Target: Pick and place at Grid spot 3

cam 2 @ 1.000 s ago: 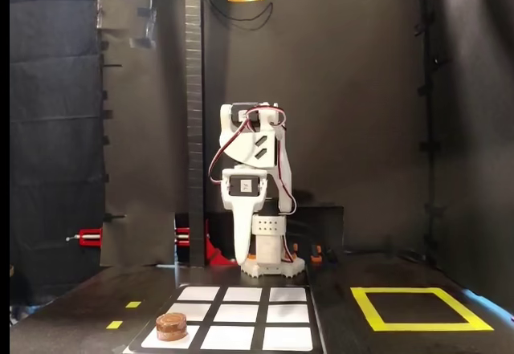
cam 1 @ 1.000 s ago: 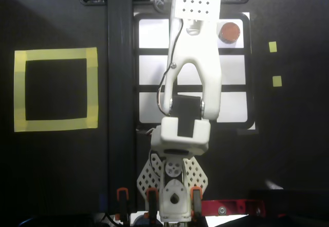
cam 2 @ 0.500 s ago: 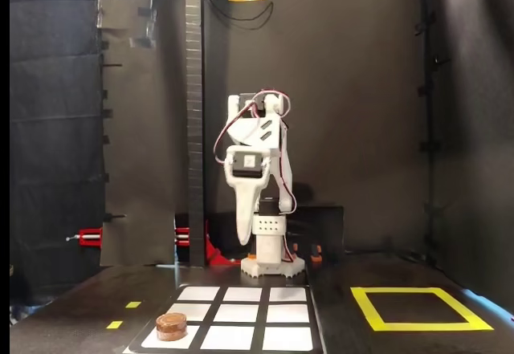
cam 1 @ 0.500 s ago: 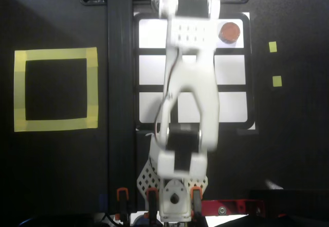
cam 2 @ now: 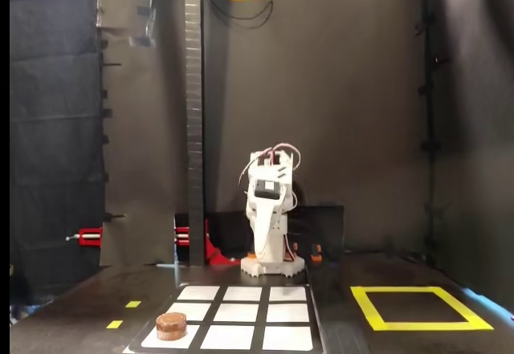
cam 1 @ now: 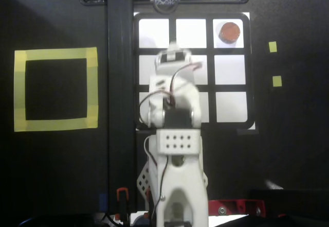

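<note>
We are looking at the placing step already seeming finished.

Going left to right in the overhead view: the yellow square (cam 1: 55, 89) is lying empty, our arm (cam 1: 172, 114) is sitting folded by its base, pincer (cam 2: 259, 227) state unclear and touching nothing, and the brown disc (cam 1: 229, 32) is resting in Grid spot 3 (cam 1: 230, 21); only parking seems left.

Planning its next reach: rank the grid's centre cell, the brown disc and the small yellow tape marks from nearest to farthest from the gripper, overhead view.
1. The centre cell, beside the gripper.
2. The brown disc, top-right cell.
3. The small yellow tape marks, right of the grid.
</note>
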